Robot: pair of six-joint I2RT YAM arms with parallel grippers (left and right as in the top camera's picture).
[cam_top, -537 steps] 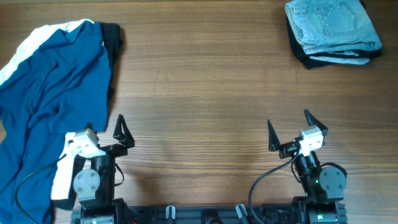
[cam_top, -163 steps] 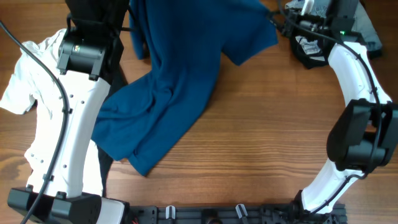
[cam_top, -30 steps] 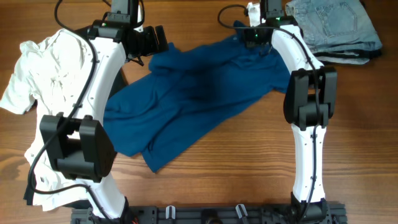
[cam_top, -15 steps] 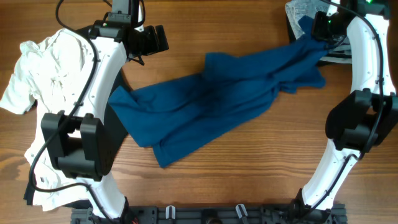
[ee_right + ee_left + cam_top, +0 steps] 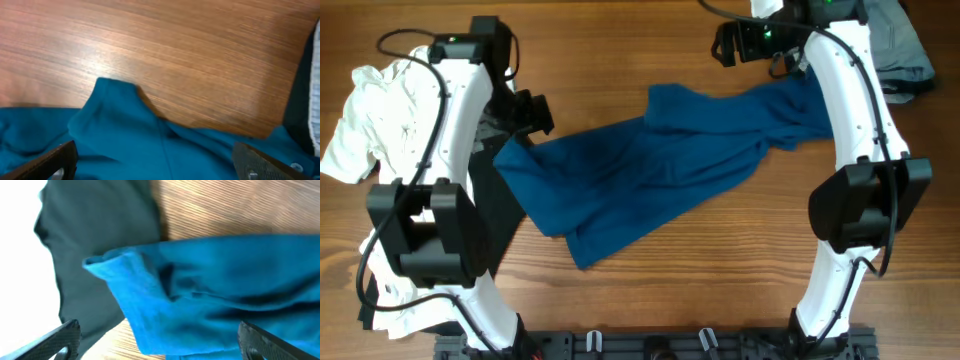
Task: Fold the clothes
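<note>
The shirt (image 5: 660, 175) lies rumpled across the table (image 5: 650, 300); spreading seems in hand. Left gripper (image 5: 532, 113) and right gripper (image 5: 725, 43) hover over its ends, jaws apart, empty. Next: grasp 2 corners, pull flat.

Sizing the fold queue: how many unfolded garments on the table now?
3: blue shirt spread mid-table, white shirt crumpled at far left, black garment between them. More may be hidden underneath.
</note>
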